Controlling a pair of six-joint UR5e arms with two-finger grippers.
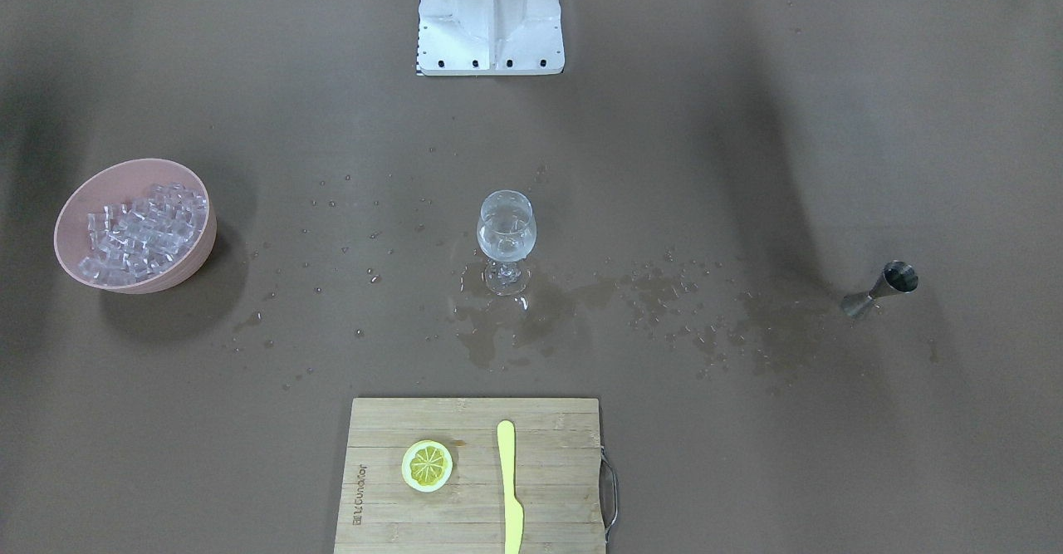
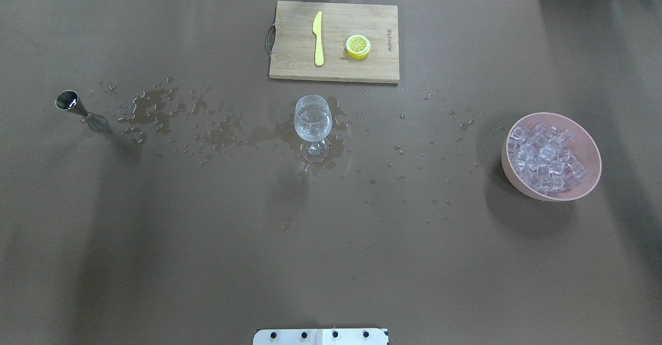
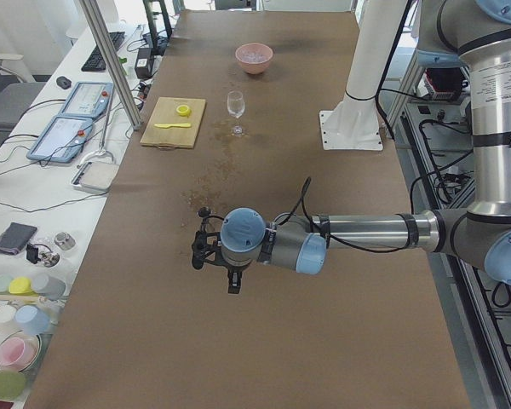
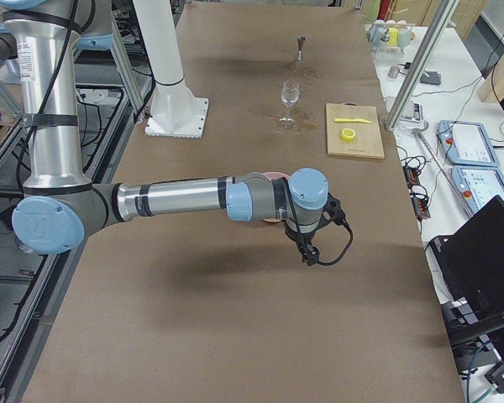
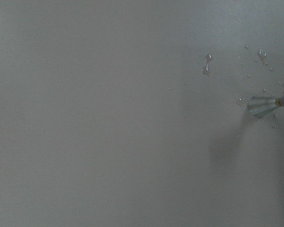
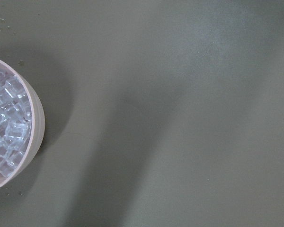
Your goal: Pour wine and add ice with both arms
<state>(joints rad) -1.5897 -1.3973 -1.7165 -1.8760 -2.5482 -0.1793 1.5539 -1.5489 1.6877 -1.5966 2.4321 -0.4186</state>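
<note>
Jigger (image 2: 81, 112) looks light and wet-slick, so we'd pinch its waist; ice (image 2: 545, 159) seems slippery too. Left fingers (image 3: 232, 283), right fingers (image 4: 306, 252): both are wide open.

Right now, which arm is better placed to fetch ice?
Right arm. The ice is on its side, its bowl at the edge of its wrist view; the left arm is by the jigger.

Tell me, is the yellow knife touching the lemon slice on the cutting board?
Apart. The overhead view shows bare cutting board between the knife and the lemon slice.
</note>
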